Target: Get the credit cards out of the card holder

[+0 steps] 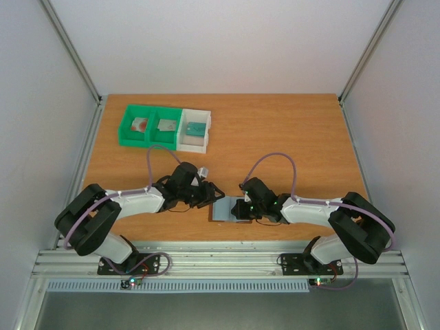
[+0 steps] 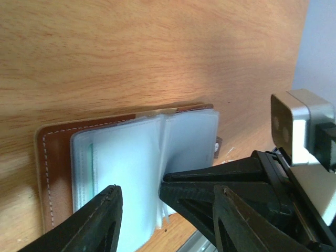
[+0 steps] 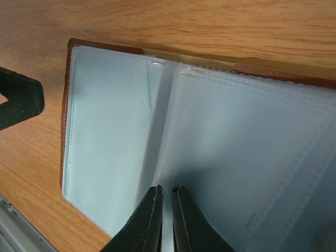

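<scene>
Card holder (image 1: pixel 223 210) lies open at the table's (image 1: pixel 295 137) near edge. Right gripper (image 3: pixel 166 198) is clenched on a sleeve (image 3: pixel 157 168); left gripper (image 2: pixel 165 226) is released and empty. Risk: nothing pins the holder, so a pull drags it or tears the sleeve.

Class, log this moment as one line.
card holder: open | left gripper: open, beside it | right gripper: shut, over it

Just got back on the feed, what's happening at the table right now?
The card holder lies open on the table, between both arms. The right gripper is shut at the edge of its clear sleeves; whether it pinches a page is unclear. The left gripper hovers open and empty beside it. Three cards sit in the green and white bins at the back, one per compartment.
</scene>
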`<state>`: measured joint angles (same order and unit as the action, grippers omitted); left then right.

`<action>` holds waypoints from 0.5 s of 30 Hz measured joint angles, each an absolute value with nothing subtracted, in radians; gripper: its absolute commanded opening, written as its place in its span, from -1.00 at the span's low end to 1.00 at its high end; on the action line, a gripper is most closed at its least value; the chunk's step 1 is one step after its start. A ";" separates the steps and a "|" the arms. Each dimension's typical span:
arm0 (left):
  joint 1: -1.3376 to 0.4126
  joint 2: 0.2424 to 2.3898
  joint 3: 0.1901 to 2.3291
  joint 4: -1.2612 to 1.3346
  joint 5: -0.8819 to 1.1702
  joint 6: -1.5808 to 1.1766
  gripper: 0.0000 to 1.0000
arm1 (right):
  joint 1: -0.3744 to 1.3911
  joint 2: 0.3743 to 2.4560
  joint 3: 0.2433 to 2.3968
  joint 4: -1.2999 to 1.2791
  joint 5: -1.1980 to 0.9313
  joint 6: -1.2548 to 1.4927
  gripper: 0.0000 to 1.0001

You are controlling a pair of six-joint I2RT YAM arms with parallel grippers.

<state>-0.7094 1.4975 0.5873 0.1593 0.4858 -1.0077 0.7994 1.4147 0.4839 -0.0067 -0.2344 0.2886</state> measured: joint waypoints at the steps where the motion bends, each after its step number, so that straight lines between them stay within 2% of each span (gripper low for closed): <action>1: -0.709 1.502 0.587 0.158 0.484 -1.005 -0.01 | 0.799 1.415 0.484 -0.007 -0.234 0.289 -0.85; 15: -0.709 1.560 0.588 0.157 0.481 -0.984 0.00 | 0.799 1.414 0.483 -0.006 -0.233 0.289 -0.85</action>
<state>-0.7094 1.5604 0.5877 0.1566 0.4808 -0.9840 0.7994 1.4136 0.4831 -0.0063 -0.2333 0.2886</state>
